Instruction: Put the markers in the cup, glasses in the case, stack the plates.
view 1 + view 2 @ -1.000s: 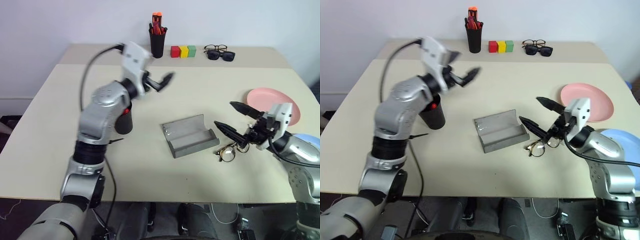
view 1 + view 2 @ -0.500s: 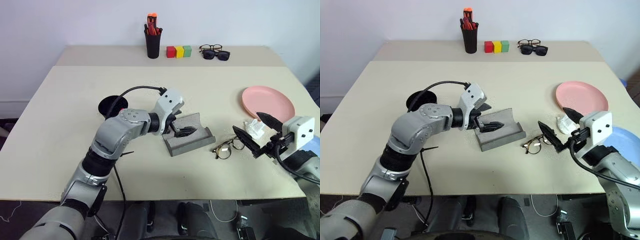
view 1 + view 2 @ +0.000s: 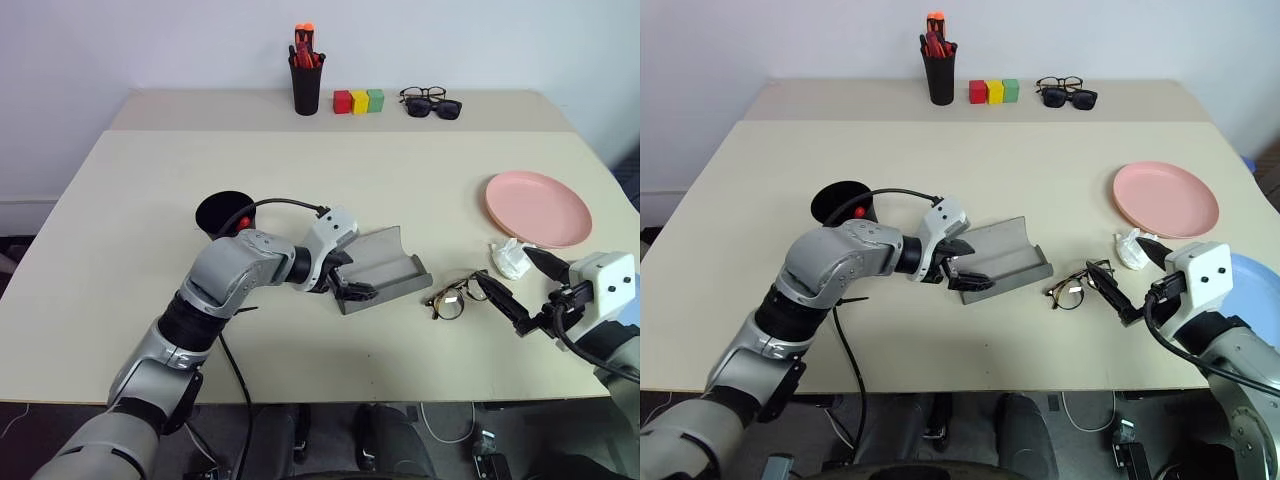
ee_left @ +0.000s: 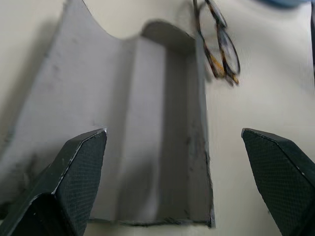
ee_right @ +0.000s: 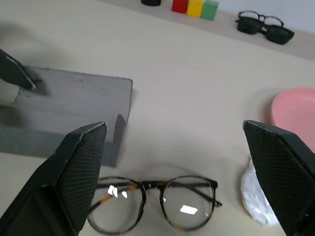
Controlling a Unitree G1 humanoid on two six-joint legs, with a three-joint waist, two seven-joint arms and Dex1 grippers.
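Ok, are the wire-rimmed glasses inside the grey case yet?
No, the glasses lie on the table beside the open case, apart from it, and the case holds nothing.

The beige table (image 3: 140,200) carries the open grey case (image 3: 385,268) right at the left gripper (image 3: 352,287). Glasses (image 3: 455,297) lie just ahead of the right gripper (image 3: 520,290), a crumpled white scrap (image 3: 510,259) beside it, the pink plate (image 3: 538,208) beyond.

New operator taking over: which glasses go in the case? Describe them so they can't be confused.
Start at the open grey case mid-table. Just to its right, flat on the table, lie the wire-rimmed glasses, before the right claw. Thin rims and round clear lenses set them apart from the two dark pairs at the far edge.
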